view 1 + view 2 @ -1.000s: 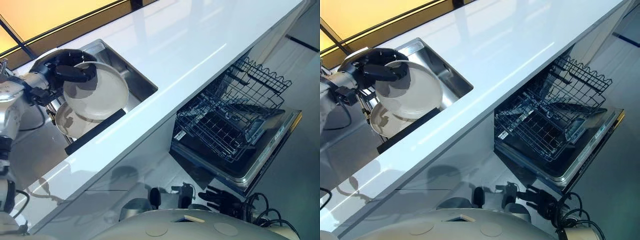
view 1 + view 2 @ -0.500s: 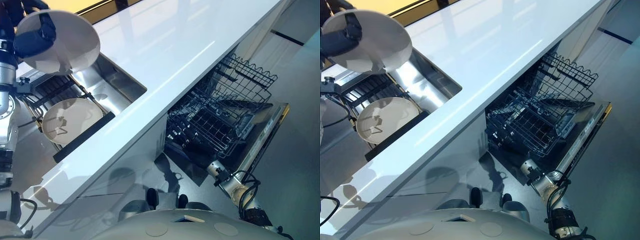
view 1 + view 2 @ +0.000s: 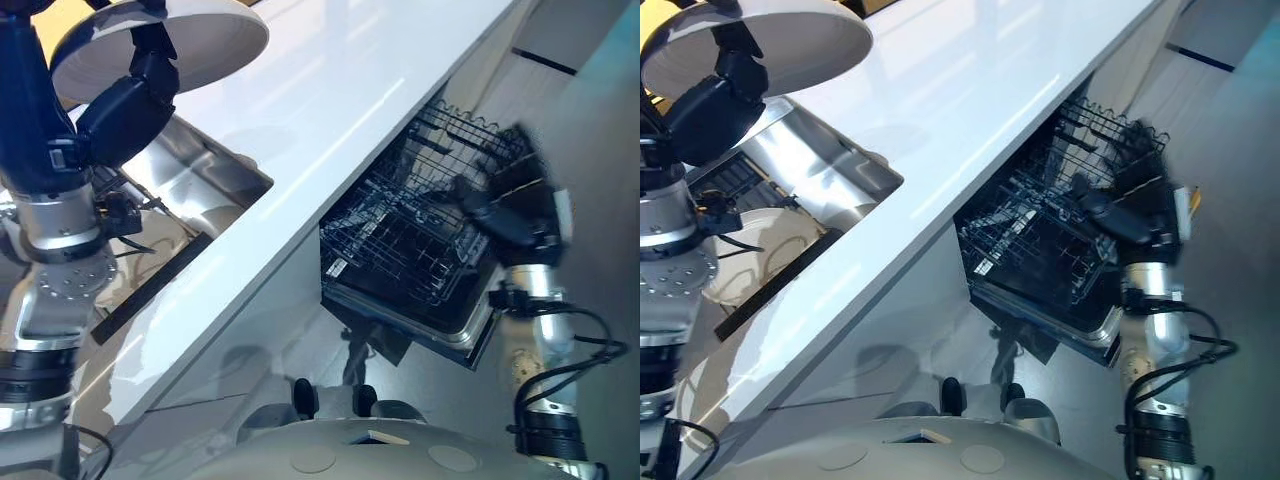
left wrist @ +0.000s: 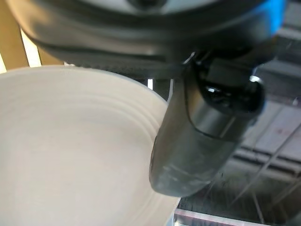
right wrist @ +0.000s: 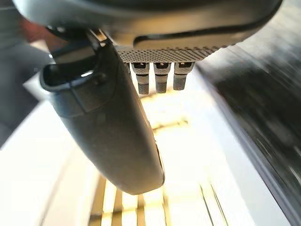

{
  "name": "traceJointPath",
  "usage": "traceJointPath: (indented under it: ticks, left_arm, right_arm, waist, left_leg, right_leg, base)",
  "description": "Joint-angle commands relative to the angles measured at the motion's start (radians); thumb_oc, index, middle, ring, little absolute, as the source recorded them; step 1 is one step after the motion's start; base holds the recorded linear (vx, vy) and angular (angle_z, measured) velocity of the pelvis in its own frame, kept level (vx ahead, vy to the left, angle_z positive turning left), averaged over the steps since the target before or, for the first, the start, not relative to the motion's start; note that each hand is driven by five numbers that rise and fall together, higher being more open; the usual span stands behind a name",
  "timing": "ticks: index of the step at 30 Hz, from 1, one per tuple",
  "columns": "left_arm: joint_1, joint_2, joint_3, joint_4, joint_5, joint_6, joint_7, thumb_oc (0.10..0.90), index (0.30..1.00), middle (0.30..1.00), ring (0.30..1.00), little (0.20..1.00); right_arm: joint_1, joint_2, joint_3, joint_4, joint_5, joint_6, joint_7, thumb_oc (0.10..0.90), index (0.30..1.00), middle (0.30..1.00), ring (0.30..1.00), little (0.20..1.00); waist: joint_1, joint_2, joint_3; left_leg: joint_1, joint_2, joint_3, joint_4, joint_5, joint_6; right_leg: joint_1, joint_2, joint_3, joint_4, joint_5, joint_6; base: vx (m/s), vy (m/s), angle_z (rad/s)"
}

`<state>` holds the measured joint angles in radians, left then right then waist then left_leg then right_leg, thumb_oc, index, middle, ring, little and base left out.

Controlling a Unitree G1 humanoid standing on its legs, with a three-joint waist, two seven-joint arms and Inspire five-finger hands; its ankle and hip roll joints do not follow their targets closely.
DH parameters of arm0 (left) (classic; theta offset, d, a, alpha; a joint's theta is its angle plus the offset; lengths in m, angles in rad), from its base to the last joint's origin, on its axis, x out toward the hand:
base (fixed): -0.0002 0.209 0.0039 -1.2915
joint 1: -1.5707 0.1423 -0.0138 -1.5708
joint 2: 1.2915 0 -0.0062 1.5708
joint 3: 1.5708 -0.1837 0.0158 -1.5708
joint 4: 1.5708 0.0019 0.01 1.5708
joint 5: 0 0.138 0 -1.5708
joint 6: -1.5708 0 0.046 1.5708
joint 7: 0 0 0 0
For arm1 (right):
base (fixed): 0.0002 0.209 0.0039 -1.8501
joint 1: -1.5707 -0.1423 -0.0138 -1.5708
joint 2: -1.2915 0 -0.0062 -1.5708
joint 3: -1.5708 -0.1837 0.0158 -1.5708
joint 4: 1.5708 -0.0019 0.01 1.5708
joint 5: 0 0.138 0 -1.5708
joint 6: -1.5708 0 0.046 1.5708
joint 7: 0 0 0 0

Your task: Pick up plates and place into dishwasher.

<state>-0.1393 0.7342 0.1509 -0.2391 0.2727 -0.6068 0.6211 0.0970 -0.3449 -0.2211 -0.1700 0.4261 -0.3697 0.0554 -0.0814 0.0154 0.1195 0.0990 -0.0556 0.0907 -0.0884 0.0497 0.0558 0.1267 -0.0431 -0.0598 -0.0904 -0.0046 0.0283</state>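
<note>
Dark wire rack sits pulled out of the open dishwasher nearest you, under the white bench. Your right hand hovers just beside that rack — its fingers look straight and hold nothing. Past the bench edge lies the steel sink, with a second plate down in it. Farther up, your left hand is clamped on the cream plate, thumb across its face — raised well above the sink.
</note>
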Motion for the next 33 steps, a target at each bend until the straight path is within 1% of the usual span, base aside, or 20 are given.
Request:
traceJointPath:
  ticks: [1,3,4,5,7,9,12,15,17,23,27,29,31,33]
  left_arm:
    - [-0.175,-0.033,-0.046,0.004,0.006,0.030,0.060,0.100,0.300,0.300,0.300,0.200]
    - [-0.205,-0.050,-0.083,0.003,0.004,0.069,0.036,0.100,0.300,0.300,0.300,0.200]
    - [-0.232,-0.058,-0.117,0.016,-0.003,0.093,0.023,0.100,0.300,0.300,0.300,0.200]
    - [-0.247,-0.068,-0.141,0.030,-0.003,0.105,0.010,0.100,0.300,0.300,0.300,0.200]
    - [-0.265,-0.087,-0.184,0.058,-0.002,0.114,-0.003,0.100,0.300,0.300,0.300,0.200]
    - [-0.283,-0.103,-0.228,0.092,-0.009,0.121,-0.020,0.100,0.300,0.300,0.300,0.200]
    - [-0.305,-0.123,-0.286,0.136,-0.030,0.125,-0.047,0.100,0.300,0.300,0.300,0.200]
    - [-0.325,-0.139,-0.323,0.169,-0.052,0.122,-0.063,0.100,0.300,0.300,0.300,0.200]
    - [-0.336,-0.152,-0.343,0.180,-0.061,0.125,-0.072,0.100,0.300,0.300,0.300,0.200]
    - [-0.345,-0.205,-0.402,0.199,-0.061,0.125,-0.101,0.100,0.300,0.300,0.300,0.200]
    - [-0.334,-0.221,-0.424,0.190,-0.046,0.136,-0.120,0.100,0.300,0.300,0.300,0.200]
    - [-0.325,-0.226,-0.431,0.189,-0.047,0.134,-0.126,0.100,0.300,0.300,0.300,0.200]
    - [-0.319,-0.228,-0.433,0.188,-0.048,0.134,-0.135,0.100,0.300,0.300,0.300,0.200]
    - [-0.304,-0.228,-0.429,0.179,-0.053,0.120,-0.153,0.100,0.300,0.300,0.300,0.200]
  right_arm:
    - [-0.158,-0.130,0.032,-0.179,-0.151,-0.117,0.045,0.800,0.900,0.900,0.900,0.900]
    - [-0.193,-0.172,0.055,-0.194,-0.122,-0.067,0.095,0.800,0.900,0.900,0.900,0.900]
    - [-0.229,-0.198,0.084,-0.200,-0.082,-0.016,0.133,0.800,0.900,0.900,0.900,0.900]
    - [-0.256,-0.202,0.105,-0.197,-0.071,0.020,0.163,0.800,0.900,0.900,0.900,0.900]
    - [-0.300,-0.224,0.150,-0.189,-0.053,0.067,0.198,0.800,0.900,0.900,0.900,0.900]
    - [-0.335,-0.238,0.191,-0.171,-0.078,0.090,0.218,0.800,0.900,0.900,0.900,0.900]
    - [-0.389,-0.266,0.239,-0.137,-0.124,0.081,0.218,0.800,0.900,0.900,0.900,0.900]
    - [-0.428,-0.272,0.270,-0.119,-0.185,0.064,0.179,0.800,0.900,0.900,0.900,0.900]
    - [-0.457,-0.272,0.286,-0.111,-0.189,0.070,0.154,0.800,0.900,0.900,0.900,0.900]
    - [-0.515,-0.222,0.334,-0.083,-0.213,0.087,0.061,0.800,0.900,0.900,0.900,0.900]
    - [-0.514,-0.189,0.343,-0.067,-0.241,0.075,-0.010,0.800,0.900,0.900,0.900,0.900]
    - [-0.507,-0.179,0.343,-0.063,-0.244,0.088,-0.008,0.800,0.900,0.900,0.900,0.900]
    - [-0.498,-0.173,0.348,-0.058,-0.226,0.111,0.024,0.800,0.900,0.900,0.900,0.900]
    - [-0.485,-0.177,0.351,-0.052,-0.177,0.173,0.095,0.800,0.900,0.900,0.900,0.900]
  waist:
    - [-0.014,0.041,-0.068]
    - [-0.011,0.038,-0.069]
    - [-0.011,0.034,-0.071]
    - [-0.010,0.031,-0.071]
    - [-0.006,0.025,-0.069]
    - [-0.001,0.020,-0.072]
    - [0.005,0.014,-0.072]
    - [0.009,0.010,-0.072]
    - [0.013,0.009,-0.071]
    - [0.028,0.009,-0.065]
    - [0.036,0.009,-0.062]
    - [0.038,0.010,-0.061]
    - [0.039,0.009,-0.061]
    - [0.041,0.008,-0.060]
  left_leg:
    - [0.017,0.026,-0.004,0.001,-0.106,-0.030]
    - [0.019,0.026,-0.001,0.001,-0.108,-0.032]
    - [0.027,0.025,-0.003,0.001,-0.118,-0.033]
    - [0.029,0.024,-0.003,0.002,-0.119,-0.034]
    - [0.031,0.023,-0.007,0.003,-0.118,-0.034]
    - [0.031,0.022,-0.013,0.004,-0.118,-0.033]
    - [0.034,0.020,-0.022,0.006,-0.119,-0.032]
    - [0.036,0.018,-0.026,0.005,-0.120,-0.030]
    - [0.038,0.017,-0.027,0.004,-0.120,-0.030]
    - [0.043,0.015,-0.027,0.004,-0.122,-0.028]
    - [0.045,0.013,-0.030,0.003,-0.123,-0.026]
    - [0.047,0.013,-0.032,0.003,-0.124,-0.025]
    - [0.046,0.012,-0.033,0.002,-0.123,-0.024]
    - [0.046,0.013,-0.034,0.002,-0.123,-0.025]
  right_leg:
    - [-0.062,0.059,-0.025,0.126,-0.111,0.021]
    - [-0.063,0.059,-0.025,0.129,-0.111,0.022]
    - [-0.057,0.057,-0.024,0.131,-0.121,0.024]
    - [-0.056,0.057,-0.025,0.134,-0.122,0.025]
    - [-0.056,0.055,-0.026,0.140,-0.123,0.024]
    - [-0.057,0.054,-0.026,0.143,-0.123,0.024]
    - [-0.053,0.052,-0.028,0.149,-0.125,0.026]
    - [-0.052,0.052,-0.031,0.149,-0.123,0.026]
    - [-0.050,0.052,-0.037,0.149,-0.123,0.026]
    - [-0.042,0.053,-0.058,0.154,-0.128,0.025]
    - [-0.036,0.054,-0.064,0.153,-0.130,0.024]
    - [-0.034,0.054,-0.066,0.153,-0.131,0.025]
    - [-0.034,0.055,-0.067,0.155,-0.132,0.025]
    - [-0.034,0.054,-0.070,0.156,-0.133,0.026]
  base:
    - [-0.03,0.008,-0.27]
    - [0.00,0.007,-0.17]
    - [0.04,0.004,-0.10]
    - [0.04,0.000,-0.07]
    - [0.00,0.000,0.00]
    - [0.01,-0.009,0.06]
    - [0.03,-0.018,0.08]
    - [0.02,-0.013,0.02]
    - [0.04,-0.019,0.06]
    - [0.03,-0.011,0.05]
    - [0.04,-0.008,0.02]
    - [0.03,-0.004,0.03]
    - [0.02,-0.003,0.06]
    - [0.01,-0.002,0.02]
